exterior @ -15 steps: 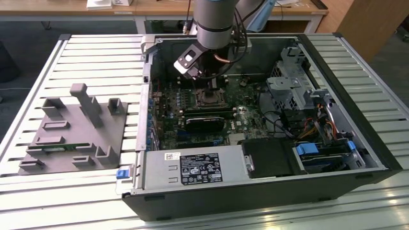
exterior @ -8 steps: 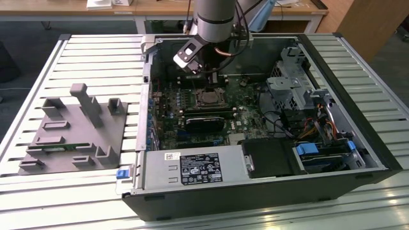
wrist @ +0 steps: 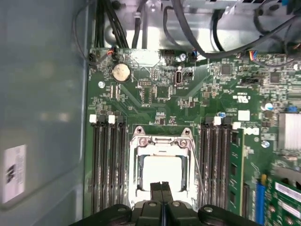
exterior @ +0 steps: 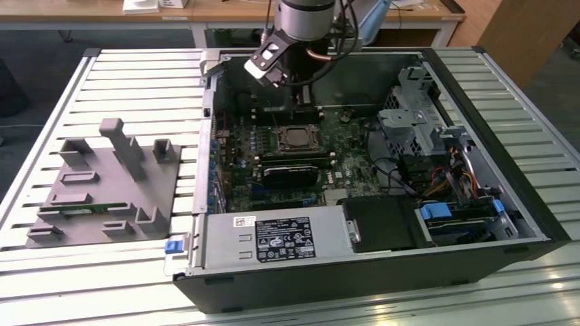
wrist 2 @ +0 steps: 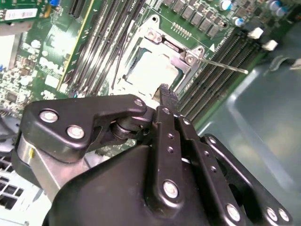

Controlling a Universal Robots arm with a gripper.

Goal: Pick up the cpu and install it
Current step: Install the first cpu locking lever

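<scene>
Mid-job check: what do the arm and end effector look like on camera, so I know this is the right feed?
The arm is a silver-grey cylinder, with black cables looping beside its wrist. The end effector is matte black: flat linkage bars pinned with silver screws, tapering to two narrow black fingers.
</scene>
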